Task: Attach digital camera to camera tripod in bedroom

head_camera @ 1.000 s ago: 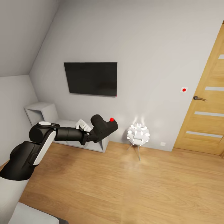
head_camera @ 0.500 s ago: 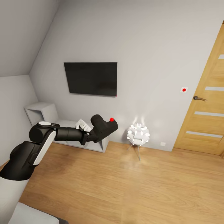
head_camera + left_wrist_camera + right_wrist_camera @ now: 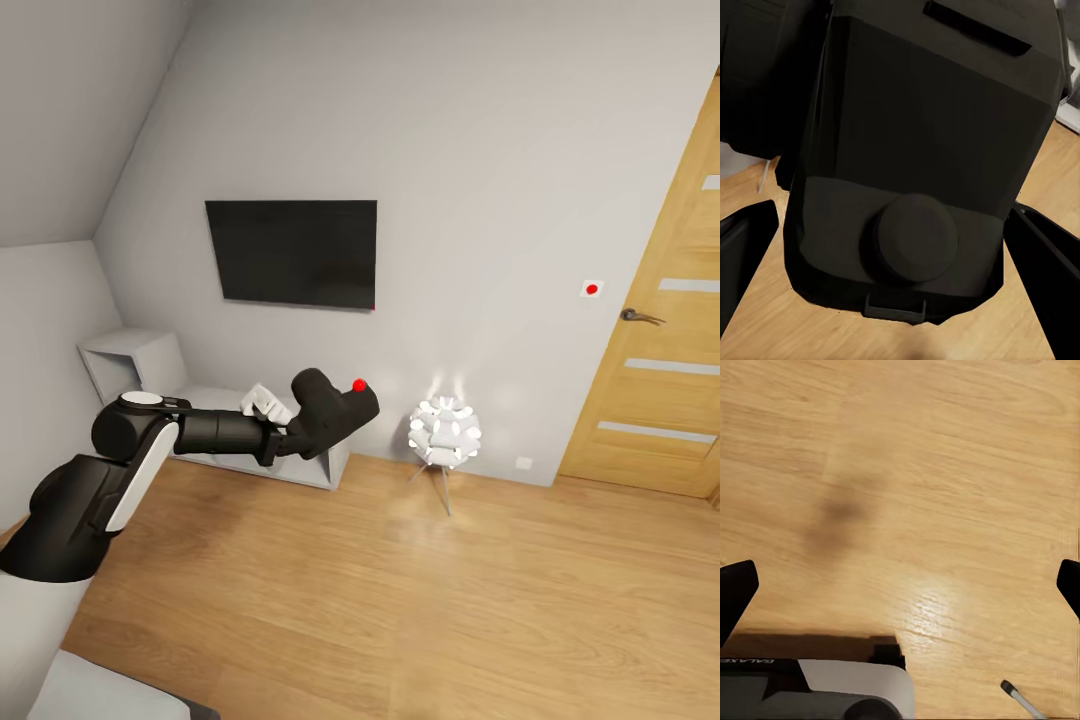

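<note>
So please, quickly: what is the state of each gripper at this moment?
Left gripper: closed on the digital camera, fingers at both its sides.
Right gripper: open, holding nothing, wood floor below it.

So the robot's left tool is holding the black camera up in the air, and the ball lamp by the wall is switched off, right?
Not quite. The left tool does hold the digital camera up in the air, but the white ball lamp by the wall is switched on: the head view shows it glowing, throwing light on the wall and floor.
</note>
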